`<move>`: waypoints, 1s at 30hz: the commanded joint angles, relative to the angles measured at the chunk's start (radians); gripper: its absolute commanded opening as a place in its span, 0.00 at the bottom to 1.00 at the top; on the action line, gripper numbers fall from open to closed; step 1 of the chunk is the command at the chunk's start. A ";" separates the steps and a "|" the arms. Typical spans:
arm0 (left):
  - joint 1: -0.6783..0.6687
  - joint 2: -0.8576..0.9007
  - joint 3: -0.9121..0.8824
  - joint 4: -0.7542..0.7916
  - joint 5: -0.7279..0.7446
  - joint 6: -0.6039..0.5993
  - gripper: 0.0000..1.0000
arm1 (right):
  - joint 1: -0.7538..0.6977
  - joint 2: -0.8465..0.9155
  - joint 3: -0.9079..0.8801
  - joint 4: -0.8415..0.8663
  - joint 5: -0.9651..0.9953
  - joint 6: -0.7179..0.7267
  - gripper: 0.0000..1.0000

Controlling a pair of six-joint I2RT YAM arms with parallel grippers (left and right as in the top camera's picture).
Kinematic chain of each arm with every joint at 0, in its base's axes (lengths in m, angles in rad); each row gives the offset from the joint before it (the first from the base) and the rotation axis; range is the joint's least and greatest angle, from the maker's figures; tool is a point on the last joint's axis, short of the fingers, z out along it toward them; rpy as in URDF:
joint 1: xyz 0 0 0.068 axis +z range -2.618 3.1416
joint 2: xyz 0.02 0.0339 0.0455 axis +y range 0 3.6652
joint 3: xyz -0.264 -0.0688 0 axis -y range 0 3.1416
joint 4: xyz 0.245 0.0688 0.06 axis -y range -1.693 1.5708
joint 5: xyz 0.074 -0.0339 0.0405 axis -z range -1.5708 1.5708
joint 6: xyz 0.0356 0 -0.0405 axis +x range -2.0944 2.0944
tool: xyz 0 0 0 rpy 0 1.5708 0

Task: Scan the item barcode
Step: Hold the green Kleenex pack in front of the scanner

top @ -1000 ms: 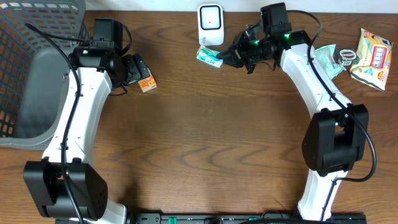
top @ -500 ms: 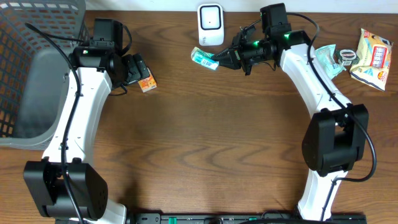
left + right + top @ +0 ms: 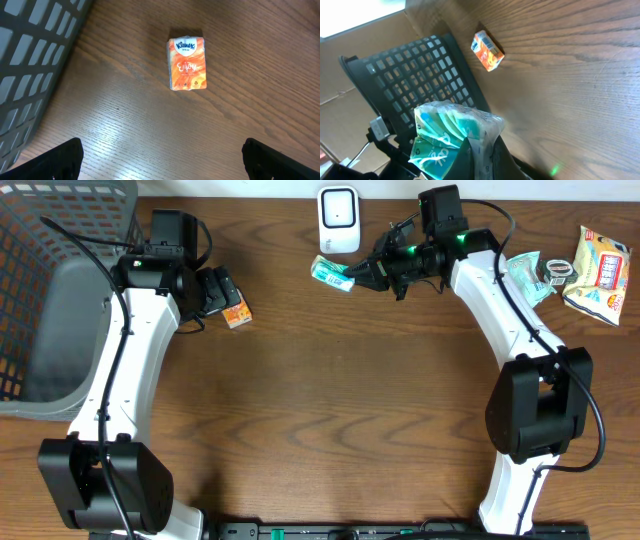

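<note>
The table is brown wood. A white scanner stands at its far edge, in the middle. The right gripper is pinching a green pack by one end. It holds the pack near the scanner, a little in front of it.

I think the step now is showing the pack to the scanner. I cannot see the barcode. The next move needs the pack turned so the barcode faces the scanner's window, then held close and steady. The pack looks soft, so it could bend or slip.

The left gripper is spread wide with nothing in it. It hangs over an orange pack that lies flat on the table, not touching it.

A grey basket sits at the left edge. I see nothing inside it, but part of it is cut off. More bags lie far to the right, loose on the table.
</note>
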 commanded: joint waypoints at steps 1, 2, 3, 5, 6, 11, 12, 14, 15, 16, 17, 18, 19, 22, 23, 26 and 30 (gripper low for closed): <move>0.003 0.005 0.005 -0.003 -0.013 0.006 1.00 | -0.001 -0.002 0.003 0.000 0.018 -0.015 0.02; 0.003 0.005 0.005 -0.003 -0.013 0.006 1.00 | -0.001 -0.002 0.003 0.000 0.018 -0.015 0.02; 0.003 0.005 0.005 -0.003 -0.013 0.006 1.00 | -0.001 -0.002 0.003 -0.001 0.018 -0.015 0.02; 0.003 0.005 0.005 -0.003 -0.013 0.006 1.00 | -0.001 -0.002 0.003 -0.001 0.018 -0.015 0.02; 0.003 0.005 0.005 -0.003 -0.013 0.006 1.00 | -0.001 -0.002 0.003 0.000 0.018 -0.015 0.01; 0.003 0.005 0.005 -0.003 -0.013 0.006 1.00 | -0.001 -0.002 0.003 -0.001 0.031 -0.015 0.01; 0.003 0.005 0.005 -0.003 -0.013 0.006 1.00 | 0.000 -0.002 0.003 -0.001 0.045 -0.015 0.02; 0.003 0.005 0.005 -0.003 -0.013 0.006 1.00 | 0.002 -0.002 0.003 -0.001 0.076 -0.016 0.02; 0.003 0.005 0.005 -0.003 -0.013 0.006 1.00 | 0.004 -0.002 0.002 -0.001 0.087 -0.019 0.02; 0.003 0.005 0.005 -0.003 -0.013 0.006 1.00 | 0.005 -0.002 0.002 -0.001 0.097 -0.027 0.02; 0.003 0.005 0.005 -0.003 -0.013 0.006 1.00 | 0.007 -0.002 0.002 -0.001 0.113 -0.035 0.01; 0.003 0.005 0.005 -0.003 -0.013 0.006 1.00 | 0.009 -0.002 0.002 -0.001 0.134 -0.043 0.01; 0.003 0.005 0.005 -0.003 -0.013 0.006 1.00 | 0.012 -0.002 0.002 -0.001 0.162 -0.047 0.02; 0.003 0.005 0.005 -0.003 -0.013 0.006 1.00 | 0.027 -0.002 0.002 -0.001 0.307 -0.065 0.02; 0.003 0.005 0.005 -0.003 -0.013 0.006 1.00 | 0.035 -0.002 0.002 0.000 0.376 -0.067 0.01; 0.003 0.005 0.005 -0.003 -0.013 0.006 1.00 | 0.077 -0.001 0.002 0.068 0.607 -0.126 0.01; 0.003 0.005 0.005 -0.003 -0.013 0.006 1.00 | 0.153 -0.001 0.002 0.194 0.895 -0.305 0.01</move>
